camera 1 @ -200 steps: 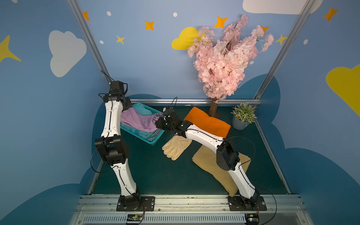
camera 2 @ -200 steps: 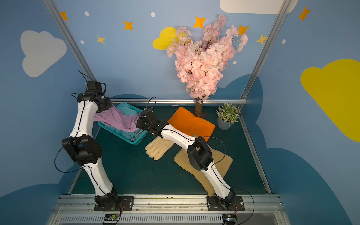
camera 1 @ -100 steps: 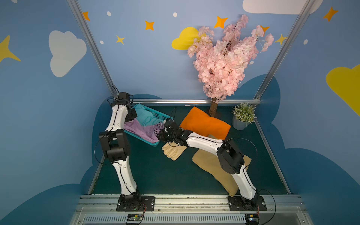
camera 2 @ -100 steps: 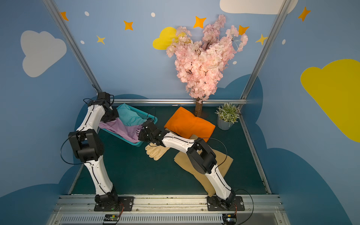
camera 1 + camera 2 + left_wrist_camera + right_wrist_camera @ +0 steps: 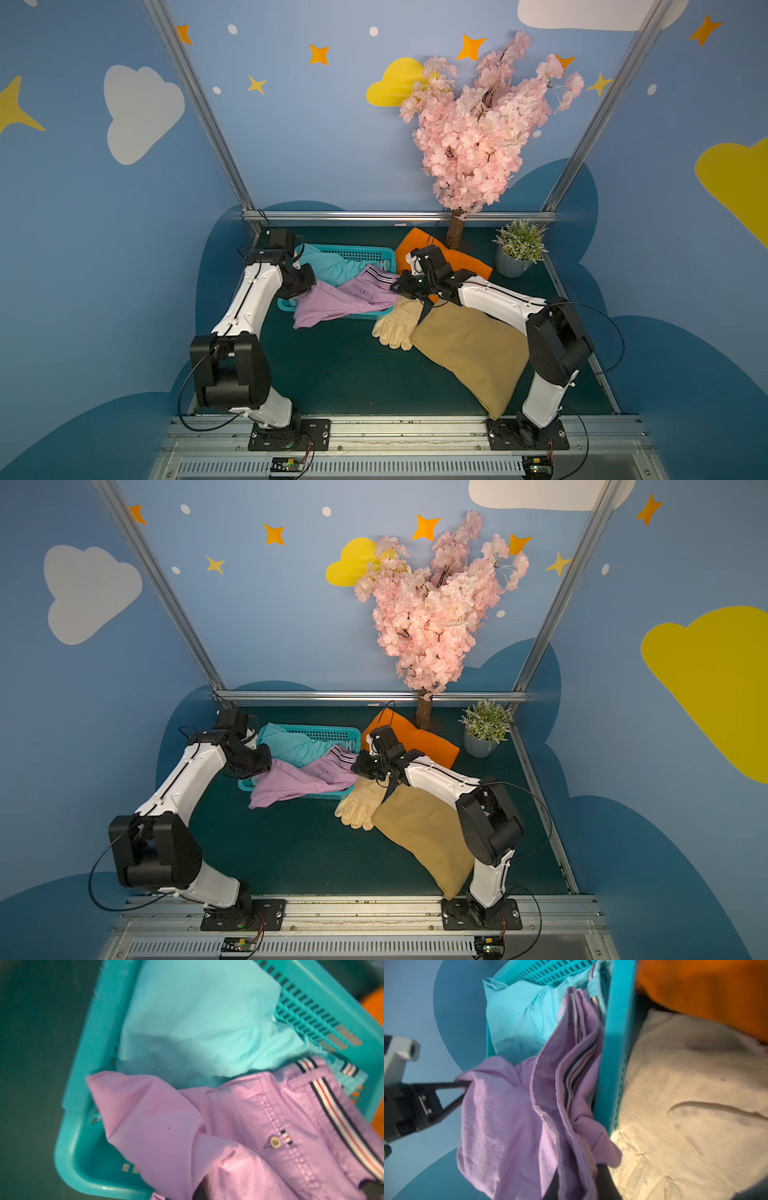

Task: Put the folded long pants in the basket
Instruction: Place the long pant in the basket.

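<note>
The teal basket [image 5: 353, 252] [image 5: 328, 730] stands at the back left and holds the folded teal pants [image 5: 328, 266] [image 5: 197, 1022]. The lilac pants [image 5: 345, 297] [image 5: 303, 781] [image 5: 228, 1136] lie across it, one corner hanging over the near rim. My left gripper [image 5: 305, 286] [image 5: 465, 1086] is shut on their left end. My right gripper [image 5: 401, 286] [image 5: 359, 769] [image 5: 577, 1188] is shut on their striped waistband end. The orange pants [image 5: 461, 259] and the tan pants [image 5: 469, 349] lie on the mat to the right.
Cream work gloves [image 5: 395, 326] [image 5: 685, 1105] lie against the basket's right end, under my right wrist. A pink blossom tree [image 5: 457, 226] and a small potted plant [image 5: 519, 249] stand at the back right. The metal frame rail runs close behind the basket.
Both grippers have come down and to the right with the lilac pants, which now rest across the basket. The basket has turned from slanted to parallel with the back rail.
</note>
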